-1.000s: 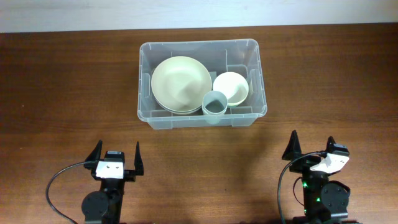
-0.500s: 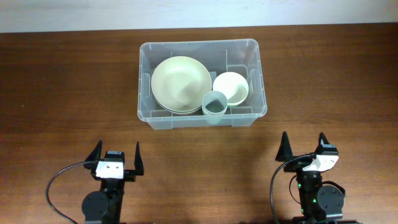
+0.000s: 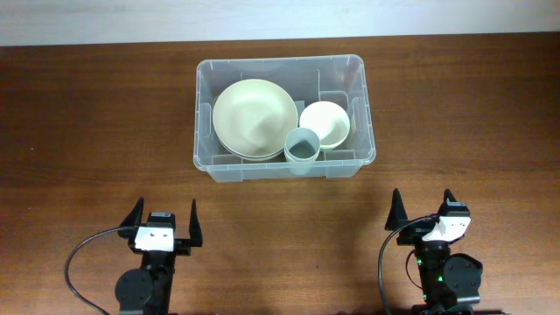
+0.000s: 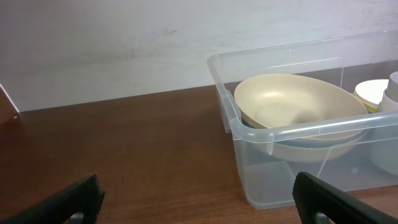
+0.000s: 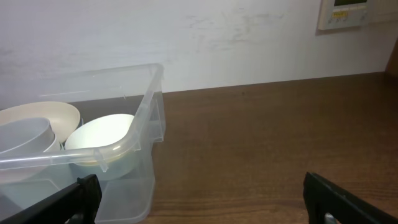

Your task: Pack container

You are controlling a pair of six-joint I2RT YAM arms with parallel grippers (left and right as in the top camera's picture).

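Observation:
The clear plastic container (image 3: pixel 262 70) stands at the table's back middle. Inside it are a large cream bowl (image 3: pixel 255 118), a small white bowl (image 3: pixel 325 122) and a grey cup (image 3: pixel 303 147). The container also shows in the left wrist view (image 4: pixel 261 130) with the large bowl (image 4: pixel 298 102), and in the right wrist view (image 5: pixel 146 93) with the small bowl (image 5: pixel 99 134). My left gripper (image 3: pixel 163 220) is open and empty near the front edge, well short of the container. My right gripper (image 3: pixel 424 211) is open and empty at the front right.
The wooden table (image 3: pixel 96 131) spreads brown on all sides of the container. A pale wall (image 4: pixel 124 43) runs behind the table. A white wall panel (image 5: pixel 354 12) shows at the upper right of the right wrist view.
My right gripper has shifted a little left, turning straighter toward the container. The left arm and the container's contents have not moved.

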